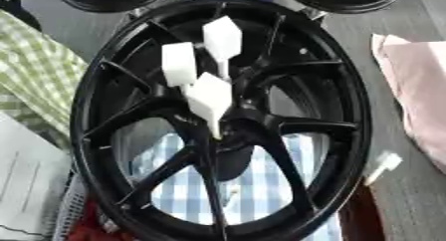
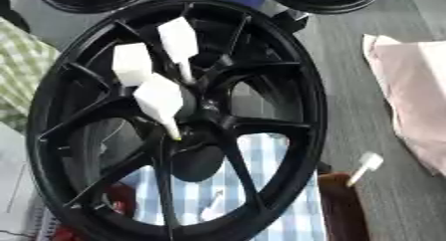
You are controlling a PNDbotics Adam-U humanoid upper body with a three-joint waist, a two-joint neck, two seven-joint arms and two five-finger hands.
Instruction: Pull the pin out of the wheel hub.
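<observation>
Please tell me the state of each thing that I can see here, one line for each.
Wheel: black, lying face up.
Three white pins: stuck in the hub, heads sticking out.
Loose white pin: out, lying right of the wheel.
Pink cloth: lying at the right edge.
Hands: none in view.

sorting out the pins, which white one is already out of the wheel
The white pin lying alone to the right of the black wheel; the other three pins stand clustered at its hub.

Three white pins crowd the hub of the black wheel, leaving little room between their heads. The gaps between spokes are open. A pink cloth lies to the right.
</observation>
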